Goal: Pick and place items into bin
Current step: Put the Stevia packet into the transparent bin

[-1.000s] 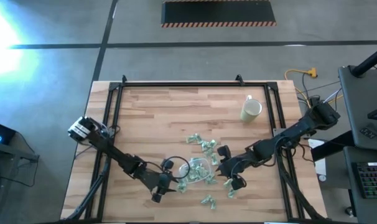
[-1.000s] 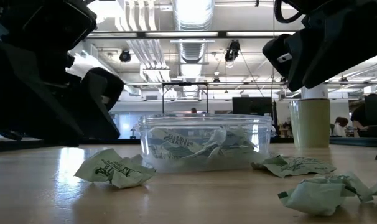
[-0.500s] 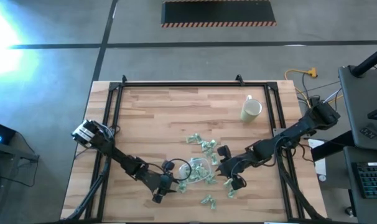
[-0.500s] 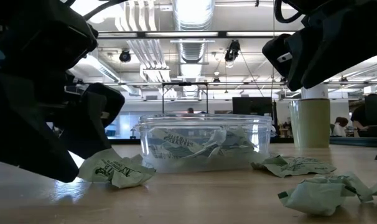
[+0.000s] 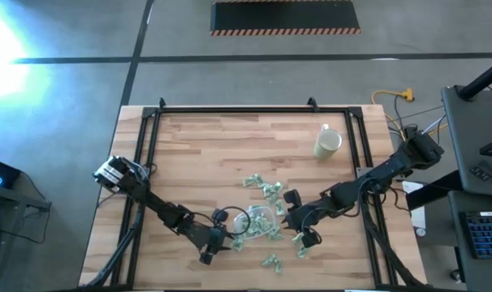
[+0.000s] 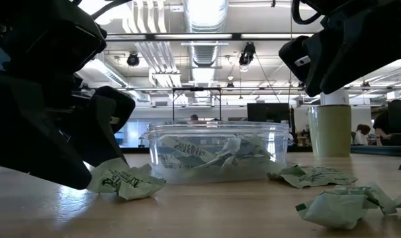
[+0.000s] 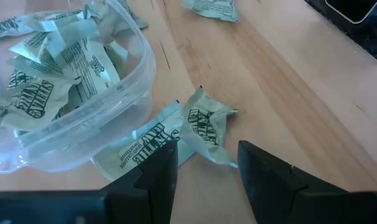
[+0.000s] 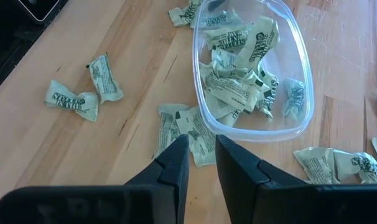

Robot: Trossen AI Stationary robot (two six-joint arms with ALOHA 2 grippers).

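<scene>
The bin (image 5: 260,223) is a clear shallow oval tub holding several pale-green wrapped pieces (image 8: 238,68). More pieces lie loose on the wood beyond it (image 5: 262,188) and near the front edge (image 5: 270,261). My left gripper (image 7: 204,155) is open and low at the table. Its fingers stand on either side of a crumpled piece (image 7: 204,124) that lies against the bin's wall (image 7: 145,62). My right gripper (image 8: 202,146) hovers on the bin's other side (image 5: 295,221), open by a narrow gap. It is above a flat piece (image 8: 188,134). My left gripper comes slanting down at the crumpled piece (image 6: 121,182) beside the bin. The piece lies flat on the table between and just ahead of the fingertips. Whether a finger touches it, I cannot tell.
A cream mug (image 5: 327,143) lies on the table toward its far right. Two more pieces (image 8: 76,93) lie apart from the bin on the right arm's side. A black frame rail (image 5: 148,154) runs along the table's sides. Bare wood spreads across the far left.
My left gripper has come down toward the table and closer to the crumpled piece beside the bin, staying open. The piece and the bin have stayed where they were.
</scene>
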